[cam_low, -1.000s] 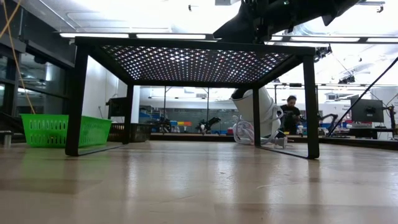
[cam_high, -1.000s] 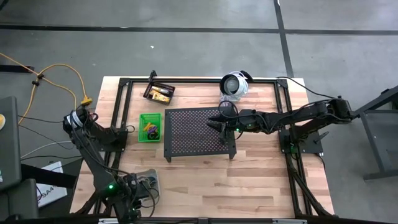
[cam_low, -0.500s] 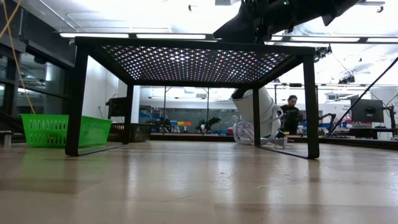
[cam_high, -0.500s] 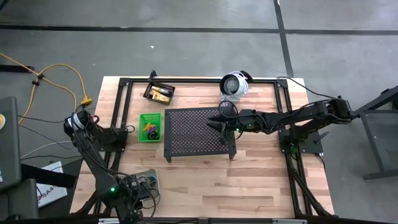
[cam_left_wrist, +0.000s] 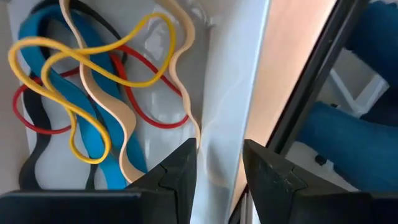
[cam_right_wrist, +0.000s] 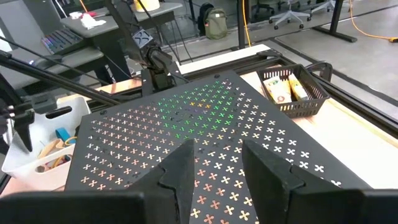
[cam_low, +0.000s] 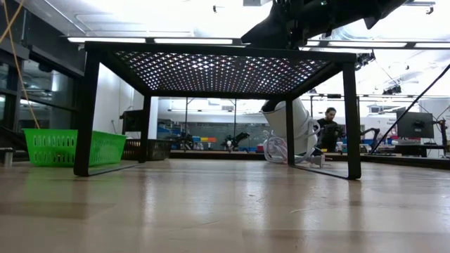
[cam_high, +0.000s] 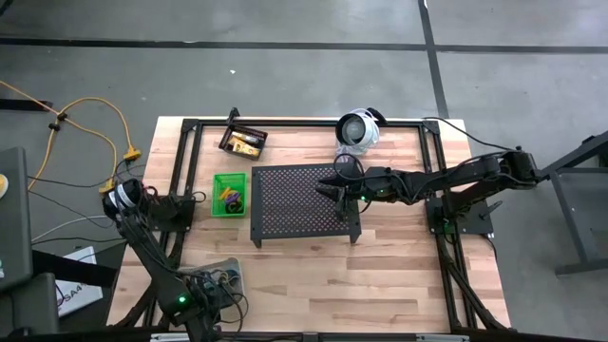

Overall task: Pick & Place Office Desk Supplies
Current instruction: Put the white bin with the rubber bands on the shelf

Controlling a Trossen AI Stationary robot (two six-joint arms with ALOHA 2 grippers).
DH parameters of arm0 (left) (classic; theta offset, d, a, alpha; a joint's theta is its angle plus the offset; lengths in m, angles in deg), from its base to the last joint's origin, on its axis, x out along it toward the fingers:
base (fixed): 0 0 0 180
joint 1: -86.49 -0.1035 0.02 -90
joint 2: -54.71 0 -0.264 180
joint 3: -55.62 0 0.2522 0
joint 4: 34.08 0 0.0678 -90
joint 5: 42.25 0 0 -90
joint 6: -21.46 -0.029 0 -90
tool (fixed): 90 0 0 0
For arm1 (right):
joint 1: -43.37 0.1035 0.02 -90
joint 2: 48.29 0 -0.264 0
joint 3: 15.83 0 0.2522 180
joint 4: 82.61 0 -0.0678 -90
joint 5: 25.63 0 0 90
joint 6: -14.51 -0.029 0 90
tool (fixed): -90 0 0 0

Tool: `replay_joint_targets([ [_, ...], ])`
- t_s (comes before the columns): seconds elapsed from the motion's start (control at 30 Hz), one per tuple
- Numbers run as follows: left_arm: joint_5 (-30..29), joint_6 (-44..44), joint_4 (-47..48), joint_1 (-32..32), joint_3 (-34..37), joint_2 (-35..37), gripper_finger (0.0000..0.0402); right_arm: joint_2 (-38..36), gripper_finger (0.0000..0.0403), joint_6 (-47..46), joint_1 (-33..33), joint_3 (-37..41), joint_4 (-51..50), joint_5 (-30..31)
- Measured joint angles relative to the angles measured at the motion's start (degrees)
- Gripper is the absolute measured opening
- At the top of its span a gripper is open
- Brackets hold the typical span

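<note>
**Table.** The wooden table (cam_high: pixel 399 275) fills the middle of the high view. A black rail frame (cam_high: pixel 185 171) runs just inside its left, top and right edges. The bare wood lies in the lower centre and lower right of the frame, below the stand.

**Stand.** The black perforated stand (cam_high: pixel 294 204) sits at centre with its long side running left to right. In the low view its legs and top (cam_low: pixel 211 70) span most of the width, with room open beneath.

**Right arm.** It reaches in from the right of the frame. The right gripper (cam_high: pixel 328 188) hangs over the stand's right part, fingers parted, nothing between them (cam_right_wrist: pixel 216 155).

**Left arm.** It is folded at the lower left. The left gripper (cam_left_wrist: pixel 219 152) is at the wall of the clear bin (cam_left_wrist: pixel 230 93), which stands at the table's lower-left edge (cam_high: pixel 228 271). Whether it clamps that wall cannot be told.

**Round device.** The round white-and-silver device (cam_high: pixel 358 130) stands at upper centre, just above the stand's upper right corner.

**Bins.**
- The green bin (cam_high: pixel 229 194) is just left of the stand, long axis running up and down the frame, with small coloured items inside.
- The black bin (cam_high: pixel 243 142) sits above it near the top rail, tilted, with its long axis running upper left to lower right.
- The black bin holds yellow items (cam_right_wrist: pixel 280 90).

**Rubber bands.** Yellow (cam_left_wrist: pixel 93 56), blue (cam_left_wrist: pixel 37 50), red (cam_left_wrist: pixel 149 106) and tan (cam_left_wrist: pixel 112 112) bands lie tangled in the clear bin, with no common direction.

**Background.** A person (cam_low: pixel 328 126) is at right in the low view, well beyond the table.
</note>
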Motion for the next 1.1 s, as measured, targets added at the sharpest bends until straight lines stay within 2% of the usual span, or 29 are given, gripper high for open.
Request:
replay_joint_targets([
  [0.9, 1.06, -1.89, -2.15, -0.39, 0.11, -3.75, 0.0123, 0.0, 0.0121, -0.02, 0.01, -0.01, 0.02, -0.02],
  [1.1, 1.06, -1.87, -2.4, -0.39, 0.11, -3.75, 0.008, 0.0, 0.0121, -0.02, 0.01, 0.01, 0.0, -0.02],
])
